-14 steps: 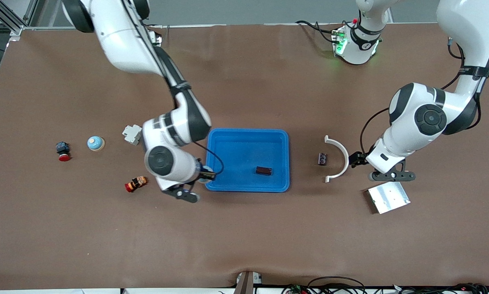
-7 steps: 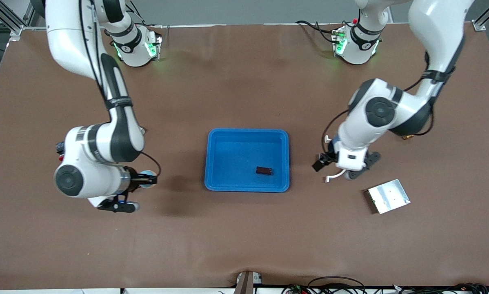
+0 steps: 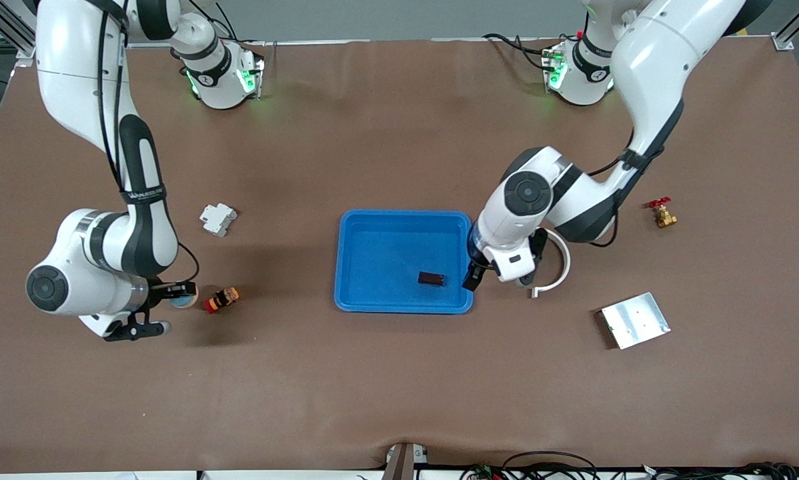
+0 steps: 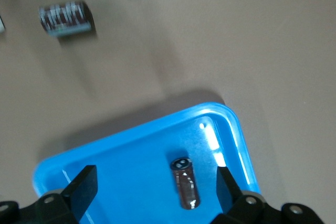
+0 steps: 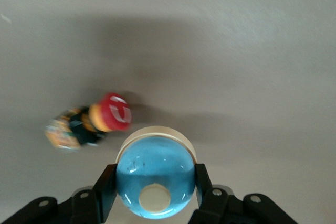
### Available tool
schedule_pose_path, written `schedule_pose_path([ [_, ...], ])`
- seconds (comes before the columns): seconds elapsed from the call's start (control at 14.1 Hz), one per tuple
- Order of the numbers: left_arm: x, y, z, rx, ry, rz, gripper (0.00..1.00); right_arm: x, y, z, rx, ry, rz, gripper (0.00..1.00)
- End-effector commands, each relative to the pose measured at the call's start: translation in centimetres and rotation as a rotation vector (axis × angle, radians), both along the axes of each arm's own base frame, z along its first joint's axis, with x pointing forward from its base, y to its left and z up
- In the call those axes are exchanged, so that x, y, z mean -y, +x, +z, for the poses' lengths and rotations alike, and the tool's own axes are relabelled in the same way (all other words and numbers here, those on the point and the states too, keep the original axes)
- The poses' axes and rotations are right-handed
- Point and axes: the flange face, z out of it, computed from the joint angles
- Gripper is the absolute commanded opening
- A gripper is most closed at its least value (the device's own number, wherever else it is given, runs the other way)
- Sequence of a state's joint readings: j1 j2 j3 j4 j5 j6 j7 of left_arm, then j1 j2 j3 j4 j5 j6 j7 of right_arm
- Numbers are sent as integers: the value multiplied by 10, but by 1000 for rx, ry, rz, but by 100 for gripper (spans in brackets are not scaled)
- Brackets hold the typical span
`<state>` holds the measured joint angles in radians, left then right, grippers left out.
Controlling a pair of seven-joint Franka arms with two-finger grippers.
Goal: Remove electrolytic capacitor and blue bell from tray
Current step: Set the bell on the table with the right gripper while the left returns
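both arms shifted: right gripper [image 5: 152,203] clamped on blue bell [image 5: 156,177], off the tray [image 3: 373,303]; left gripper [image 4: 152,190] spread above electrolytic capacitor [image 3: 431,279] near tray's edge. risk: rim fouls fingers, capacitor rolls.

The blue bell [image 3: 185,301] hides mostly under the right pincer [image 3: 181,291].

No lettering here can be made out for certain. The right arm [image 3: 139,180] carries a small white print on the dark band of its forearm, too fine to read. Nothing on the table bears a legible label or number.
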<state>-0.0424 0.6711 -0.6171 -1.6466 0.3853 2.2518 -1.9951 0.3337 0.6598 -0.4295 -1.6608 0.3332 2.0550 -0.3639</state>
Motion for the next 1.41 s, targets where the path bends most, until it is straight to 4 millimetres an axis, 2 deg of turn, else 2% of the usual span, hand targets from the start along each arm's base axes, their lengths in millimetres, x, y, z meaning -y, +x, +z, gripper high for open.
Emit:
schedule_pose_path([
  [0.0, 20, 22, -11, 30, 33, 122, 100, 7, -20, 3, 5, 18, 26, 0],
  [0.35, 52, 32, -38, 24, 70, 217, 100, 0, -24, -3, -17, 28, 13, 0],
  [0.57, 63, 32, -52, 30, 94, 246, 100, -10, -28, -11, -38, 35, 24, 0],
  [0.99, 83, 30, -68, 33, 78, 233, 100, -11, -37, -26, -63, 30, 24, 0],
  [1.06, 83, 28, -73, 30, 79, 227, 100, -11, -36, -26, -64, 30, 24, 5],
  [1.27, 87, 23, -83, 18, 77, 208, 100, -11, -37, -30, -70, 28, 20, 44],
  [1.34, 92, 19, -84, 12, 76, 203, 100, -9, -37, -32, -71, 27, 15, 90],
])
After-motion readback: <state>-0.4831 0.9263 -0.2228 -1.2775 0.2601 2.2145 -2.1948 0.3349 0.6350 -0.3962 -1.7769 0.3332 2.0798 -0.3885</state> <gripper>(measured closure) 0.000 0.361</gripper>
